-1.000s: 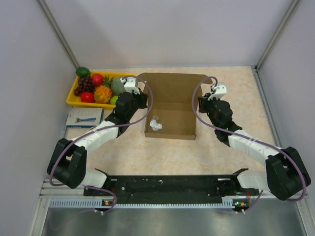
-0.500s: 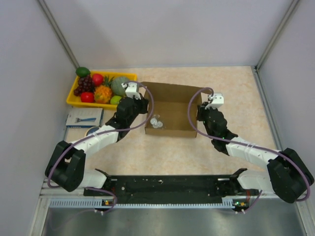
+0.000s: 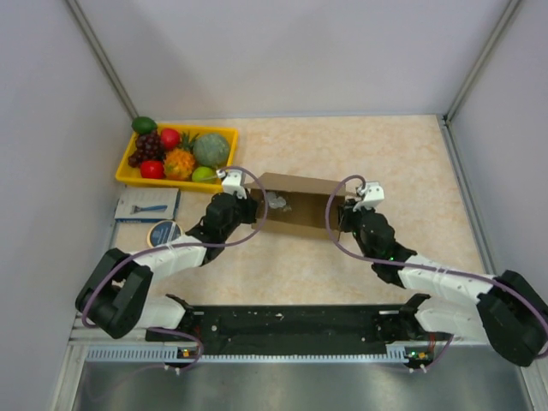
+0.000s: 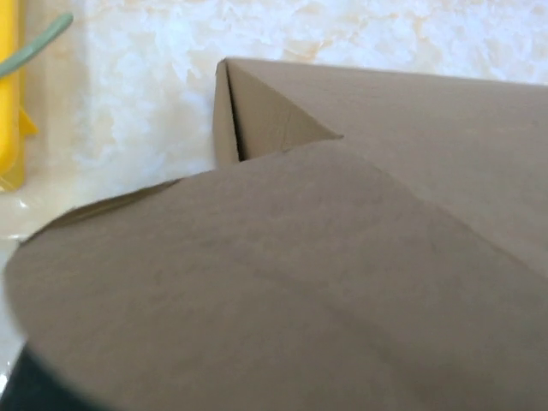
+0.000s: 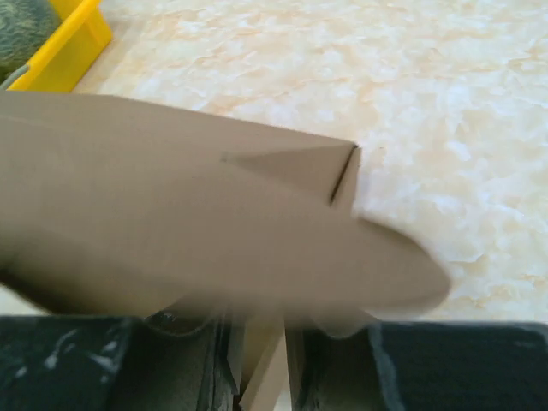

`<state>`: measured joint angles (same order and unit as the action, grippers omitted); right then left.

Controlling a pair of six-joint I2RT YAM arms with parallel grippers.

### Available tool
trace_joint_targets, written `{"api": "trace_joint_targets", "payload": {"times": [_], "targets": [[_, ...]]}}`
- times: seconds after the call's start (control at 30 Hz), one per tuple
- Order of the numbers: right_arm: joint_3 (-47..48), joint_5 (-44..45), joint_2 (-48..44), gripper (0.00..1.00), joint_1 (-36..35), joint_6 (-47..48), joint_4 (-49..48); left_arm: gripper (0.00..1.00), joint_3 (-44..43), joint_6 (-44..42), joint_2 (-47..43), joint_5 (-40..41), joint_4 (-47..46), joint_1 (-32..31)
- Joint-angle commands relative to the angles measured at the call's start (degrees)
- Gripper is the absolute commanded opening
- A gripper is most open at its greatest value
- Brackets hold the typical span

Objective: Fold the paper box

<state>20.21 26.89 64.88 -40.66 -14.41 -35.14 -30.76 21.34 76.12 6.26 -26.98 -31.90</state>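
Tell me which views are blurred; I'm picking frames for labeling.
Top view: sharp, evenly lit, box and tray crisp. Left wrist: nearest flap soft, the far corner sharper. Right wrist: box smeared along its near edge, table behind clearer.

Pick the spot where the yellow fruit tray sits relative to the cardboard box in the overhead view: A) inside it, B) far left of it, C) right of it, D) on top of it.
B: the yellow fruit tray lies at the far left of the table, apart from the cardboard box.
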Motion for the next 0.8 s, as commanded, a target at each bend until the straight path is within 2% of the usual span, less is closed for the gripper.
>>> {"api": "trace_joint_targets", "payload": {"times": [0.0,0.07,0.1,0.17,0.2,0.3,0.33,0.4,0.47,0.5,0.53,0.57,0.6,0.67,0.77], "targets": [[2.28,-4.74,-10.99,0.34,-2.23,-5.87,17.50,0.00,2.90,1.25,-1.06,-1.60,-0.17,-0.80],[5.52,-6.76,-15.29,0.40,-2.23,-10.25,27.35,0.00,3.16,1.07,-1.23,-1.69,-0.44,-0.71],[6.42,-10.51,-19.23,0.45,-2.31,-11.67,37.75,0.00,3.17,0.72,-1.23,-1.43,-0.44,-0.79],[6.95,-15.10,-23.38,0.48,-2.40,-17.38,45.64,0.00,3.34,0.54,-1.15,-0.99,-0.53,-0.79],[6.52,-20.43,-28.44,0.48,-2.40,-19.58,50.21,0.00,3.52,0.37,-1.15,-0.81,-0.53,-0.80],[6.24,-28.28,-36.47,0.47,-4.32,-25.74,54.98,0.00,4.48,0.45,-0.71,-0.38,-1.67,-0.80],[8.16,-28.65,-41.63,0.46,-5.29,-26.62,57.17,0.00,4.83,0.63,-0.45,-0.29,-2.28,-0.80],[11.94,-27.43,-44.13,0.47,-5.65,-27.24,59.56,0.00,5.62,0.98,-0.01,-0.46,-3.07,-0.80],[19.75,-27.33,-39.51,0.52,-5.48,-26.98,59.92,0.00,6.15,0.98,0.70,-0.29,-3.86,-0.80],[23.26,-30.29,-34.96,0.43,-4.87,-26.55,59.92,0.00,6.15,0.98,0.87,-0.02,-3.78,-0.80],[30.43,-33.45,-25.69,0.38,-2.08,-25.93,59.83,0.00,6.24,1.07,0.96,0.07,-3.69,-0.80],[33.72,-37.49,-20.64,0.35,0.39,-26.19,59.40,0.00,6.33,1.16,0.88,0.15,-3.60,-0.80],[36.19,-45.53,-17.19,0.26,2.59,-27.15,57.65,0.00,6.33,1.42,0.70,-0.28,-3.69,-0.80],[38.85,-50.60,-9.74,0.25,7.43,-32.67,47.51,0.00,6.24,1.51,0.26,-0.46,-3.60,-0.80],[42.81,-56.68,2.38,0.27,11.73,-38.65,42.45,0.00,5.89,1.24,-0.62,0.50,-2.37,-0.88]]}}
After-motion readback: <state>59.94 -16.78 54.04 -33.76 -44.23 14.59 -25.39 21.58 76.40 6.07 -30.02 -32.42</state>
